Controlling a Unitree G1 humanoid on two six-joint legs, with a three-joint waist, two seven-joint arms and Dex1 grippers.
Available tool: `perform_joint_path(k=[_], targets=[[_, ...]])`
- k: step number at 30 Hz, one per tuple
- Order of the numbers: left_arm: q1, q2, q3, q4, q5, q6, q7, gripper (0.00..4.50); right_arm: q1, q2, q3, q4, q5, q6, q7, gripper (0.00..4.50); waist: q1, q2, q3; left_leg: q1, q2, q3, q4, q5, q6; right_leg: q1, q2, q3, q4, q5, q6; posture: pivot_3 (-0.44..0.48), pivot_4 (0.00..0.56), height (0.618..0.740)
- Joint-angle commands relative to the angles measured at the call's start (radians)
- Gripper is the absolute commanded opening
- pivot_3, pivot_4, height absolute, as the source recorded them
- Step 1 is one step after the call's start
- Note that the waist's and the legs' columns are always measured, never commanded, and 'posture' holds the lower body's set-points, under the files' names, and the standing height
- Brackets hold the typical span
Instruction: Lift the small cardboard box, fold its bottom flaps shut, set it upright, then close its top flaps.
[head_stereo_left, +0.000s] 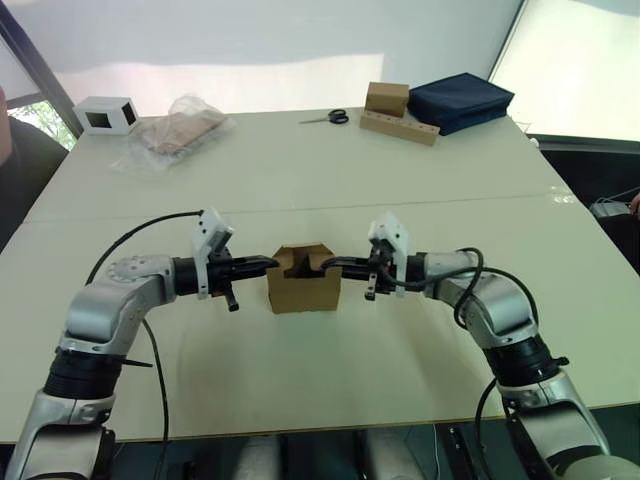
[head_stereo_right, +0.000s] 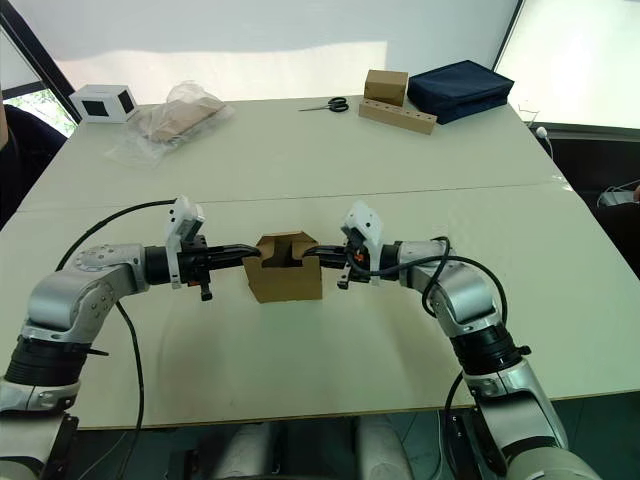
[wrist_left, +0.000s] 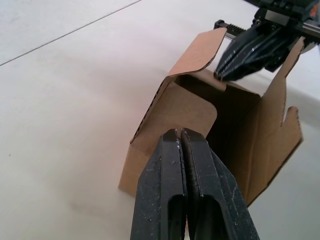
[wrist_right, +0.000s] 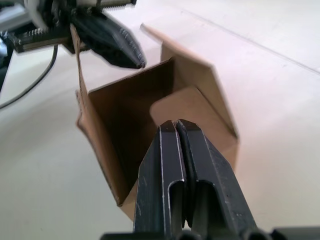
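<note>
Small cardboard box (head_stereo_left: 303, 288) upright, plain brown, top flaps (head_stereo_left: 300, 259) open

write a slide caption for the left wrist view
Left tool, shut, presses a side flap of the open box on the table as the right tool reaches in opposite.

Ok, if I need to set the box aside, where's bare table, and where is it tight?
Bare table lies between the small cardboard box and the scissors, and along the near edge. Crowded: the far edge holds a white box, a plastic bag, a wooden block and a navy case. The left claw and right claw flank the box.
</note>
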Motion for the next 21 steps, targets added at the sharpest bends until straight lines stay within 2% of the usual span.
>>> perform_joint_path(k=[1,5,9,13,21], targets=[[-0.060,0.043,0.081,-0.004,-0.069,0.034,-0.033,0.07,-0.008,-0.018,-0.079,-0.103,0.078,0.037,-0.008,0.00,0.000,0.000,0.000,0.000,0.000,0.000,0.000,0.000,0.000,0.000,0.000,0.000,0.000,0.000,0.000,0.000,0.150,0.740],[-0.133,0.063,0.088,0.075,-0.060,0.022,-0.053,0.07,0.007,-0.048,-0.125,-0.155,0.093,0.060,-0.042,0.00,0.001,0.000,0.000,0.000,0.000,0.000,0.000,0.000,0.001,0.000,0.000,0.000,0.000,0.000,0.000,0.000,0.150,0.740],[-0.226,0.062,0.007,0.248,0.059,-0.108,-0.102,0.07,0.049,-0.094,-0.149,-0.284,0.161,0.133,-0.050,0.00,0.002,0.000,0.000,0.000,0.000,0.000,0.000,0.000,0.000,0.000,0.000,0.000,0.000,0.000,0.000,0.000,0.150,0.740],[-0.365,-0.003,-0.095,0.522,0.187,-0.269,-0.178,0.07,0.123,-0.131,-0.063,-0.463,0.187,0.191,-0.057,0.00,0.003,0.000,0.000,0.000,0.000,0.000,0.000,0.000,0.000,0.000,0.001,-0.001,-0.001,0.000,0.000,0.000,0.150,0.740],[-0.549,-0.139,-0.186,0.920,0.350,-0.502,-0.293,0.07,0.133,-0.106,0.050,-0.512,0.126,0.176,-0.130,0.00,-0.001,0.000,0.000,-0.001,0.000,0.000,0.000,0.000,0.000,0.000,0.001,-0.001,-0.001,0.000,0.000,0.000,0.150,0.740]])
